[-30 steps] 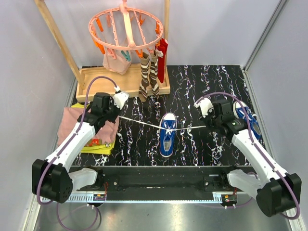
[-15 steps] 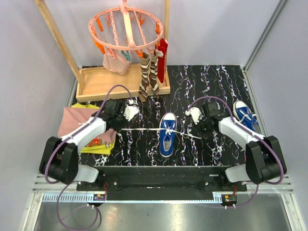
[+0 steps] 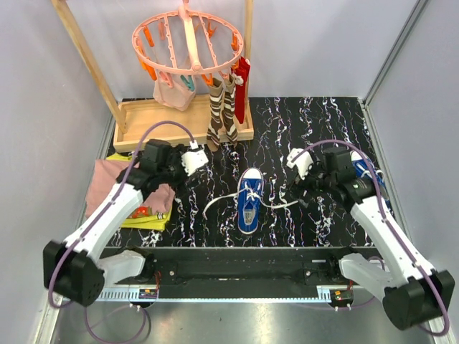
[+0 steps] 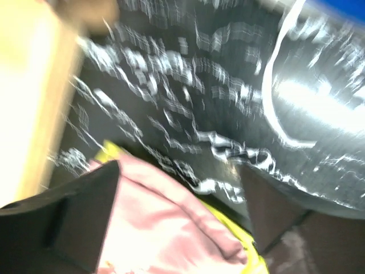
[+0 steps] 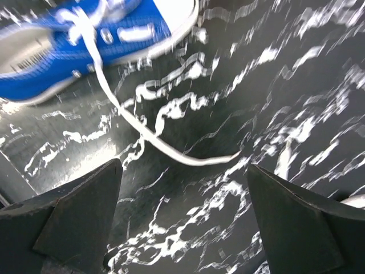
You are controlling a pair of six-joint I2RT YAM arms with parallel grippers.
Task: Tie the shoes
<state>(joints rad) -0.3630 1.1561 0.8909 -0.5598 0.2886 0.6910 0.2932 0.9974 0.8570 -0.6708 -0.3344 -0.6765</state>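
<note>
Shoe (image 3: pixel 249 201) lies mid-table (image 3: pixel 315 129) from above, laces (image 3: pixel 215 204) slack on both sides. Left wrist: my left gripper (image 4: pixel 179 171) spread, empty, cloth (image 4: pixel 165 225) below. Right wrist: right gripper (image 5: pixel 183 165) spread, empty; the flat lace (image 5: pixel 165 149) could slip my pinch or drag the shoe.

The top external camera, high behind the near edge, looks down over the whole black, white-veined marbled tabletop (image 3: pixel 315 122). The left wrist camera, low and close, faces a crumpled pink cloth (image 4: pixel 171 228); the right wrist camera, equally near, faces a white-toed blue canvas sneaker (image 5: pixel 137 44). Both appear overhead too.
</note>
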